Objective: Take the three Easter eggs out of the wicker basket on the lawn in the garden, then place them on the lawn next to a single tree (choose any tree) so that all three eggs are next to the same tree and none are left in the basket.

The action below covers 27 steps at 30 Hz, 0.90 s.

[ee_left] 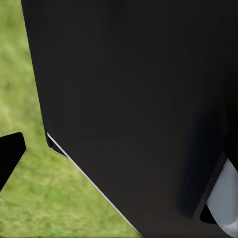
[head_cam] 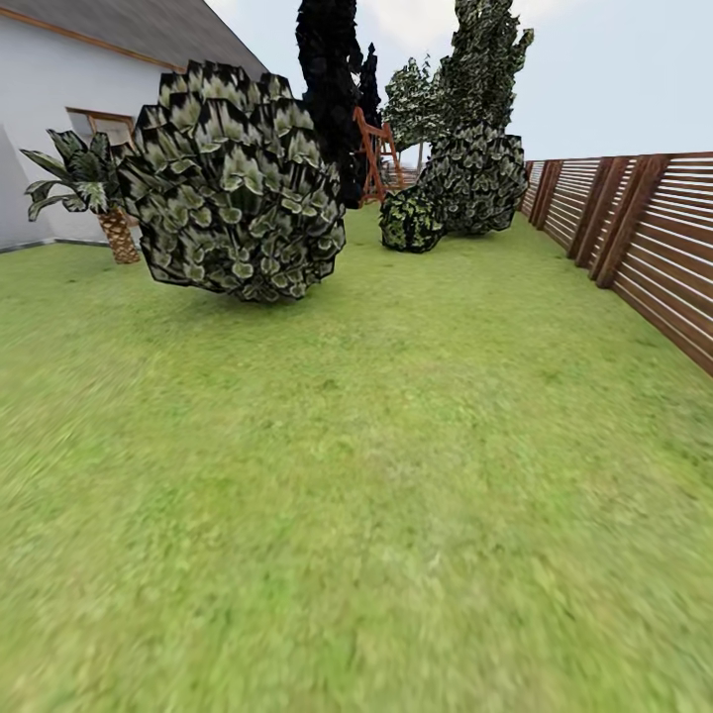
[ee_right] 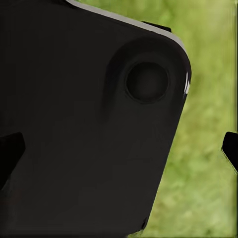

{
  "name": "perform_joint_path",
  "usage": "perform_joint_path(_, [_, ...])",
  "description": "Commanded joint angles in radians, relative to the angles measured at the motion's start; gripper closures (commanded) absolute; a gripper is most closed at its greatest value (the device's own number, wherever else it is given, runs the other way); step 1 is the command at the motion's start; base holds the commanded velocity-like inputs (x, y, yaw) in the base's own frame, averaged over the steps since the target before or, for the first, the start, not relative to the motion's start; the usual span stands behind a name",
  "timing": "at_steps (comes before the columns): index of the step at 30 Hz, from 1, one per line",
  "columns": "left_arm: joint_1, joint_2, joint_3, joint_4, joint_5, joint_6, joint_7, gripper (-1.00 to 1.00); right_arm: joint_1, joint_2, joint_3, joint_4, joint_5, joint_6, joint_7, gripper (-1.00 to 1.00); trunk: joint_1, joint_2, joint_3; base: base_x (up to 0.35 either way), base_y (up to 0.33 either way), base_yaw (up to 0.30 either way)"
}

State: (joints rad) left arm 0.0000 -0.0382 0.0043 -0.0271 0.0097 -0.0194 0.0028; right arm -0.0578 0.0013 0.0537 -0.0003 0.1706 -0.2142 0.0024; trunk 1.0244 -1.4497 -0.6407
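The head view looks out over the lawn (head_cam: 376,475), a wide stretch of green grass with some yellowish patches. A big round bush (head_cam: 233,183) with pale and dark leaves sits on the grass at the left. Behind it stands a tall black tree (head_cam: 332,89). A small palm (head_cam: 94,188) grows beside the white house (head_cam: 59,109) at the far left. Farther back are a small bush (head_cam: 409,220) and a bigger bush (head_cam: 475,178) with a tall leafy tree (head_cam: 485,59) rising above it. A brown slatted fence (head_cam: 644,238) runs along the right side.

In the left wrist view, a big black robot part (ee_left: 134,99) is right in front of the camera, with grass (ee_left: 44,198) beside it. 1 dark fingertip (ee_left: 10,153) pokes in at the edge. I cannot tell if this hand is open or closed.

In the right wrist view, a black robot part (ee_right: 84,129) with a round dent blocks much of the picture. 2 dark fingertips (ee_right: 230,148) show at opposite edges, so this hand is spread apart, holding nothing.
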Motion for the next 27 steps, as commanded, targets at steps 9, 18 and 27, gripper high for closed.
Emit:
perform_joint_path(9, [0.000, 0.000, 0.000, 0.000, 0.001, -0.002, 0.000, -1.00, -0.001, -0.001, 0.005, 0.002, 0.000, -0.001, 0.001, -1.00, 0.001, 0.000, -0.001, 0.341, 0.000, 0.000])
perform_joint_path(18, [0.000, 0.000, 0.000, 0.001, 0.001, -0.002, 0.000, -1.00, -0.001, -0.003, 0.006, 0.003, 0.004, 0.001, 0.000, -1.00, 0.001, 0.000, -0.001, 0.341, 0.000, 0.000])
perform_joint_path(27, [0.000, 0.000, 0.000, 0.000, 0.001, -0.002, 0.000, -1.00, -0.001, -0.008, 0.005, 0.002, 0.000, -0.005, -0.001, -1.00, 0.001, 0.000, -0.001, 0.341, 0.000, 0.000])
